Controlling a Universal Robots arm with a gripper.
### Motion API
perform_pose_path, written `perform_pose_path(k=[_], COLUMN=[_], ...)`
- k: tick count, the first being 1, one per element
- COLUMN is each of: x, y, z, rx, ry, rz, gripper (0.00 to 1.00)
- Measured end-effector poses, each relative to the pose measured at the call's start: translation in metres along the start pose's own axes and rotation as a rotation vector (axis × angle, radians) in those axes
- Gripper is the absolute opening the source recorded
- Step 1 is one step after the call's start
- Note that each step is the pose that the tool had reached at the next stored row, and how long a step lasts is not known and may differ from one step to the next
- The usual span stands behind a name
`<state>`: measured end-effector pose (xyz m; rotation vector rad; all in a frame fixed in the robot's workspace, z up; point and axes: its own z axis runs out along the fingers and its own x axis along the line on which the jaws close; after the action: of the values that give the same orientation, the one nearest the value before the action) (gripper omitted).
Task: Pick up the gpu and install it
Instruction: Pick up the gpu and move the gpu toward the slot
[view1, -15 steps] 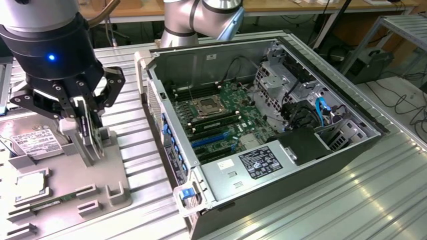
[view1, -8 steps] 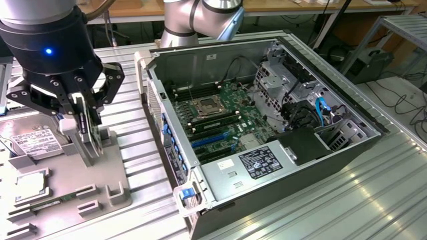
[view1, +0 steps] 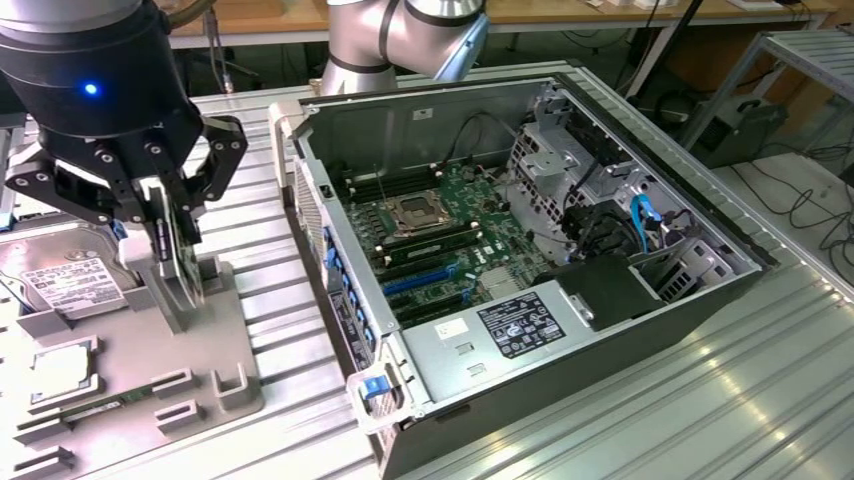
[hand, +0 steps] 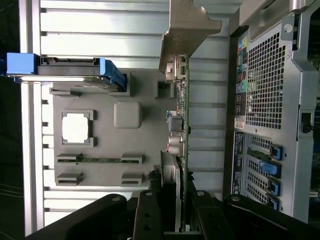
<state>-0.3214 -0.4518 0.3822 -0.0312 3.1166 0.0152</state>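
My gripper (view1: 167, 215) hangs at the exterior view's left, over the grey fixture tray (view1: 200, 350), and is shut on the gpu (view1: 176, 275). The gpu stands on edge as a thin dark card below the black fingers (view1: 144, 200). I cannot tell whether its lower end still touches the tray. In the wrist view the gpu (hand: 181, 115) shows edge-on, with its silver bracket (hand: 186, 30) at the far end, clamped near the gripper (hand: 175, 200). The open computer case (view1: 441, 120) lies beside the tray, toward the exterior view's right.
Inside the case are the motherboard (view1: 441, 230) and blue card slots (view1: 420, 280). The tray also holds a hard drive (view1: 67, 280) with a white label, a square processor (hand: 76, 127) and a memory stick (hand: 100, 160). All of it rests on a slatted metal table (view1: 747, 400).
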Motion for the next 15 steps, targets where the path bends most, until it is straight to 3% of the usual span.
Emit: perform_pose_path(k=[15], x=[-0.0002], y=[0.0001], z=[-0.0102], rx=[0.0000], ry=[0.0000], rz=[0.000], gripper=[0.28])
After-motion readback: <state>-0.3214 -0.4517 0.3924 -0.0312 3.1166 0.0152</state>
